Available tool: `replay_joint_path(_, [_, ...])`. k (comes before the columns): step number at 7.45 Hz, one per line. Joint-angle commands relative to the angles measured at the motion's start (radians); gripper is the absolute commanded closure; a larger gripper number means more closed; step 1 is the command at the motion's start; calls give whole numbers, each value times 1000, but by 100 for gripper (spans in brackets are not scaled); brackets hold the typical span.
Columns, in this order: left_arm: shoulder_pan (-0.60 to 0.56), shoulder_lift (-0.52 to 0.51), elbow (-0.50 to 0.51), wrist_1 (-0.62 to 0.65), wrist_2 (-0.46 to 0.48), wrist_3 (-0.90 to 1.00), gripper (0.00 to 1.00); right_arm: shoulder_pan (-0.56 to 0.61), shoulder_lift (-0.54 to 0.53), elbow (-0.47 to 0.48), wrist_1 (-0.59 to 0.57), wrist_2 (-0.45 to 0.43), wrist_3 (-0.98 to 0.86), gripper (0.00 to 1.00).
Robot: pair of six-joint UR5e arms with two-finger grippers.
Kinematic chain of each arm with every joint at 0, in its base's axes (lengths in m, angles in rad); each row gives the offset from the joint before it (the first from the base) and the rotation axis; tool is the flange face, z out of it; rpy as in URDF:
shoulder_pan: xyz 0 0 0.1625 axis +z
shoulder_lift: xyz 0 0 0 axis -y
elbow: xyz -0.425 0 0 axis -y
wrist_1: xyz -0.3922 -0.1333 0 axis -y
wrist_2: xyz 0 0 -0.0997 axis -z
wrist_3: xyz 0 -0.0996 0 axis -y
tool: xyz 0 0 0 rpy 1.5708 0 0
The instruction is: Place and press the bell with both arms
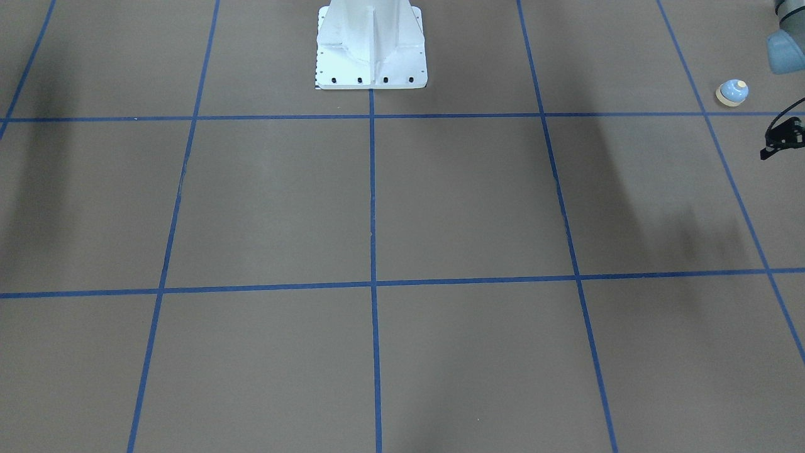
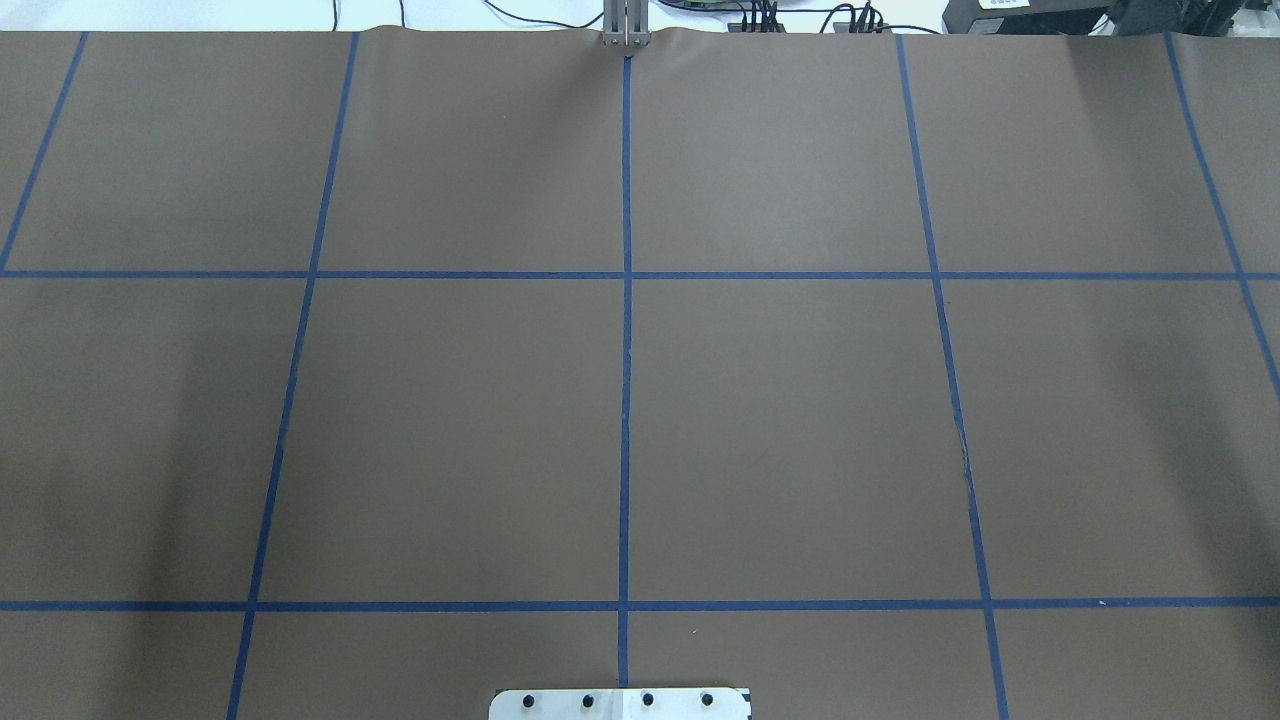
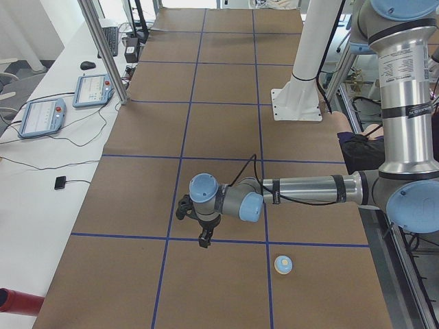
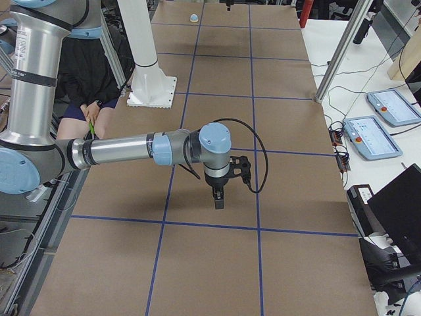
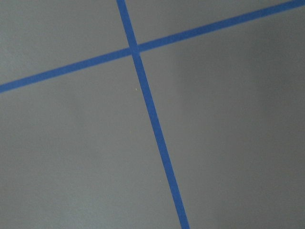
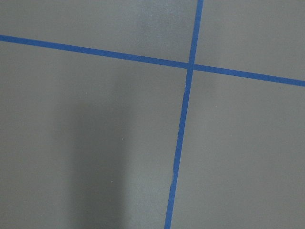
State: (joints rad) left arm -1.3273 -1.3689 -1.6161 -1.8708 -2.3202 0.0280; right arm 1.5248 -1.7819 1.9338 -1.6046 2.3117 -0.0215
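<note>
Front-facing view: the bell [image 1: 732,92] sits upright, button up, near the table's [image 1: 440,201] left end and toward the robot's edge, just on the robot's side of a blue tape line [image 1: 566,115]. At this view's right edge only a black sliver of the left hand [image 1: 782,135] shows, on the operators' side of that line. I cannot tell whether its fingers are spread or pressed together.

Overhead view: no bell and no arm in it, only taped squares and the white pedestal [image 2: 620,703] at the robot's edge.

Left-end view: this one matters. The left hand points down over the table. The bell [image 3: 282,264] lies near it, toward the robot's edge and a little toward the left end, with nothing between them. It's round, so I'd say no approach angle is favoured.

Right-end view: the right hand [image 4: 218,201] hangs over the table's right half and I cannot tell its finger state. The bell [image 4: 194,18] is a speck far up the table, well apart from it. My judgement is that the left arm is clearly the nearer and should make the pick.

Wrist views: both show only tape crossings, with no fingers and no bell.
</note>
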Motion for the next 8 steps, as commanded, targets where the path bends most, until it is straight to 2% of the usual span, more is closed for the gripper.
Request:
replay_joint_path(1, [68,117,-1,-50,-4,-3,0,0,-1,1,0,-2,0,0])
replay_joint_path(5, [213,279,4,-50,-10,-50,0,0,-1,1,0,-2,-6,0])
replay_joint_path(8, [278,295,47,-50,-13,-48,0,0,-2,1,0,-3,-6,0])
